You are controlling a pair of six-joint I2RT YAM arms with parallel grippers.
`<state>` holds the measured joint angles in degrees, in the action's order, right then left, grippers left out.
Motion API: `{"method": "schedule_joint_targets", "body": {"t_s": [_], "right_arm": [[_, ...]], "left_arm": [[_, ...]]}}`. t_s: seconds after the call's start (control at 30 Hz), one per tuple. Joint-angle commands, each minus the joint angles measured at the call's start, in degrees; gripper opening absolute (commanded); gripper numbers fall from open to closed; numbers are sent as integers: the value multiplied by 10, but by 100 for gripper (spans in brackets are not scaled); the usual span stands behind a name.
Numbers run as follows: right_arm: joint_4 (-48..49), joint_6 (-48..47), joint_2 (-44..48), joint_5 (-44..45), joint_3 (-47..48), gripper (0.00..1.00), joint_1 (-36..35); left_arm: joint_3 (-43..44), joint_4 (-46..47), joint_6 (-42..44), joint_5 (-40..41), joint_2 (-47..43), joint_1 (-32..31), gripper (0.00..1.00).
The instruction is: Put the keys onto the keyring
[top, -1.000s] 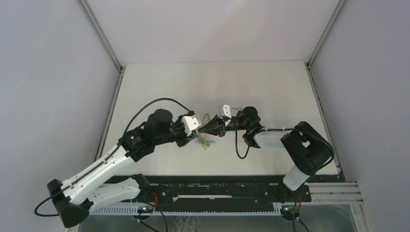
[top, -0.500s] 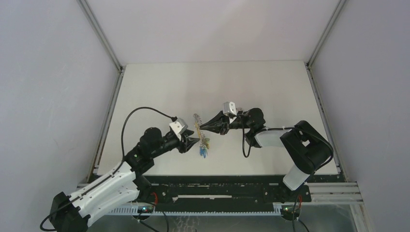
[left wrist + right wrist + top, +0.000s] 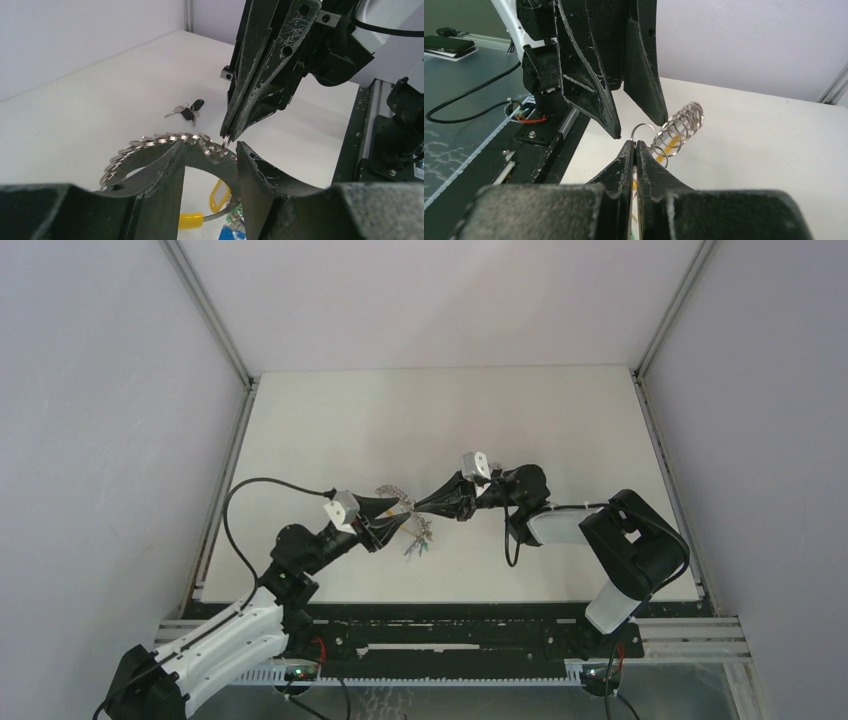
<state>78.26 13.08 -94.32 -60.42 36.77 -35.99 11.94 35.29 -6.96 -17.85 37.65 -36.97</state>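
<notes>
Gap between the left gripper (image 3: 210,149) jaws is partly blocked: keyring (image 3: 150,141) coil runs across just ahead of the tips, and the right gripper (image 3: 227,136), pinched on the coil's end, comes down at the gap mouth. Coloured keys (image 3: 218,194) hang below the jaws. Open table (image 3: 90,110) ahead-left, with a black key (image 3: 190,111) cluster lying farther ahead.

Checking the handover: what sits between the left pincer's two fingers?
In the left wrist view, a stretch of the coiled keyring crosses that gap, and the right pincer is shut on a small ring there. A yellow tag hangs below.
</notes>
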Motion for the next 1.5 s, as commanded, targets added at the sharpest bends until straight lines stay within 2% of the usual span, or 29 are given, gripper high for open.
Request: {"method": "schedule_joint_targets", "body": {"t_s": [0.0, 0.17, 0.37, 0.57, 0.73, 0.9, 1.03, 1.1, 1.27, 1.47], "right_arm": [[35, 12, 14, -3, 0, 0, 1], [35, 12, 9, -4, 0, 0, 1], [10, 17, -9, -1, 0, 0, 11], [-39, -3, -22, 8, -3, 0, 10], [-61, -10, -43, 18, -3, 0, 8], [-71, -23, -66, 24, -4, 0, 3], [-80, -37, -75, 24, -4, 0, 4], [-89, -45, -75, 22, -3, 0, 5], [-118, -68, -68, 19, -4, 0, 5], [-136, -81, -57, 6, -4, 0, 7]], "left_arm": [[7, 64, -1, -36, 20, 3, 47], [16, 63, -1, -47, 41, 3, 45], [-31, 64, -24, 17, 10, 2, 47], [-109, 218, -53, 34, 79, 1, 47], [-111, 273, -31, 20, 167, 2, 45], [-114, 373, 0, 7, 265, 4, 45], [-108, 466, 5, -55, 357, 26, 45], [-95, 470, 11, -83, 385, 32, 45], [-96, 469, 48, -85, 387, 38, 50], [-91, 469, 69, -150, 381, 62, 54]]}}
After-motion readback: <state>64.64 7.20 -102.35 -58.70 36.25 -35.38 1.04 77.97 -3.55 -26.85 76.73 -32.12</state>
